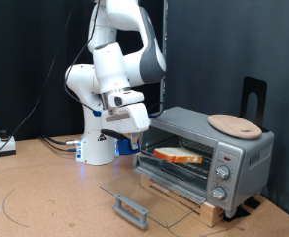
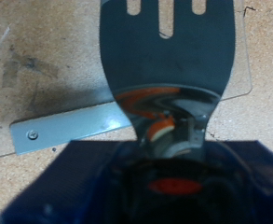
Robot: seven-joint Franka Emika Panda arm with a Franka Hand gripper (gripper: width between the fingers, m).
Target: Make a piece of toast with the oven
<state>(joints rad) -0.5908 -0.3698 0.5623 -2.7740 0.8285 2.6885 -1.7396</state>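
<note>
The oven [image 1: 211,146] stands at the exterior view's right with its glass door [image 1: 154,194] folded down flat and the door handle [image 1: 131,208] nearest the camera. The piece of toast [image 1: 179,154] lies on the wire rack inside. My gripper [image 1: 122,133] hangs just to the exterior view's left of the oven opening, above the open door. In the wrist view a slotted metal spatula [image 2: 169,51] juts out from the hand over the door's handle [image 2: 66,129]. The fingers themselves are blurred.
A round wooden plate [image 1: 234,124] rests on the oven's top. A black stand [image 1: 253,97] rises behind it. The oven sits on a wooden base [image 1: 198,207]. Cables [image 1: 45,144] and a small box [image 1: 3,146] lie at the exterior view's left.
</note>
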